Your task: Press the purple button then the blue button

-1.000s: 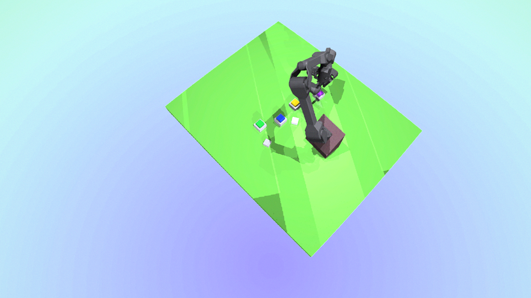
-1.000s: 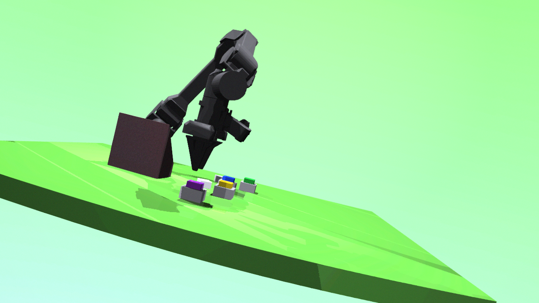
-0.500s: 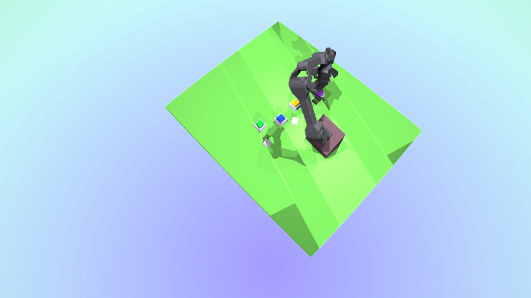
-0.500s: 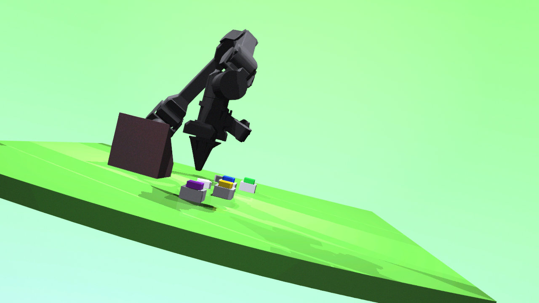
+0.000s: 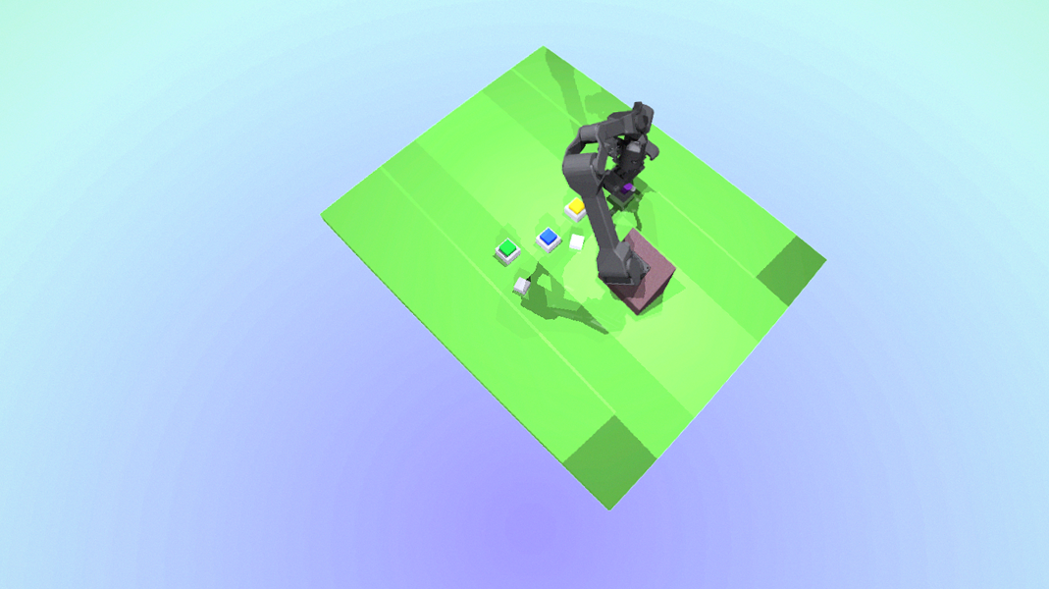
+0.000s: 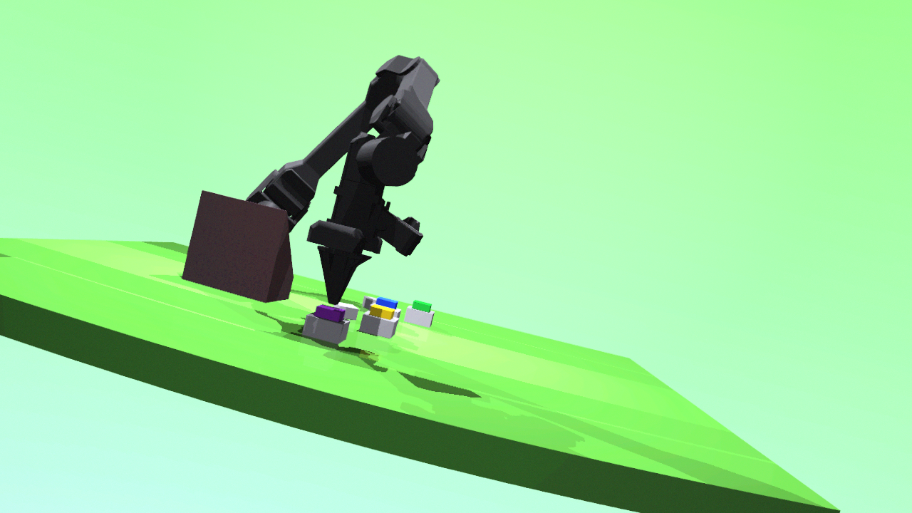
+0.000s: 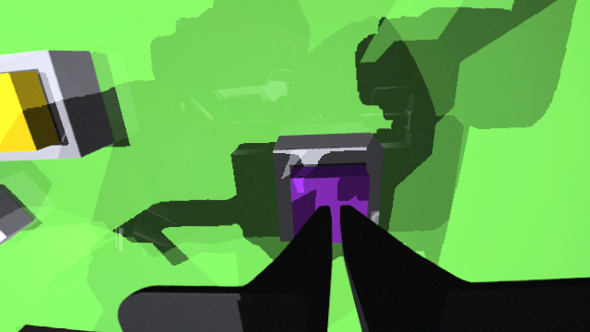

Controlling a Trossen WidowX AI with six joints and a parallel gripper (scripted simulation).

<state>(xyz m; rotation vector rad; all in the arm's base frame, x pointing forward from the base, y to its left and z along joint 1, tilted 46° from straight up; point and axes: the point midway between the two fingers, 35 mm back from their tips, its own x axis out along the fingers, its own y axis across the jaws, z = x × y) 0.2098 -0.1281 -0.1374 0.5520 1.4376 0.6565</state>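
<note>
- Step in hand, by judgement: the first one, pressing the purple button (image 7: pixel 329 194), which sits just right of centre in the wrist view and centre-left, low, in the exterior view.
- Gripper (image 7: pixel 336 209) pointing straight down over the purple cap, fingers drawn nearly together with only a thin slit between, gripping nothing.
- Fingertips (image 6: pixel 332 298) just above the cap's top in the exterior view; contact or a small gap, cannot tell which. Cap apparently not yet sunk into its grey housing.
- Next move, likely: straight descent until the cap bottoms out, then a clean lift to let it spring back.
- After that: travel toward the blue button (image 5: pixel 548 237), left of the arm near the middle of the top view.
- Worth avoiding on the way: the yellow button (image 5: pixel 576 208), lying between purple and blue, and the small white block (image 5: pixel 577 241) just right of the blue one.
- Also off limits: the green button (image 5: pixel 507 249) further left and a second white block (image 5: pixel 521 286) below it.
</note>
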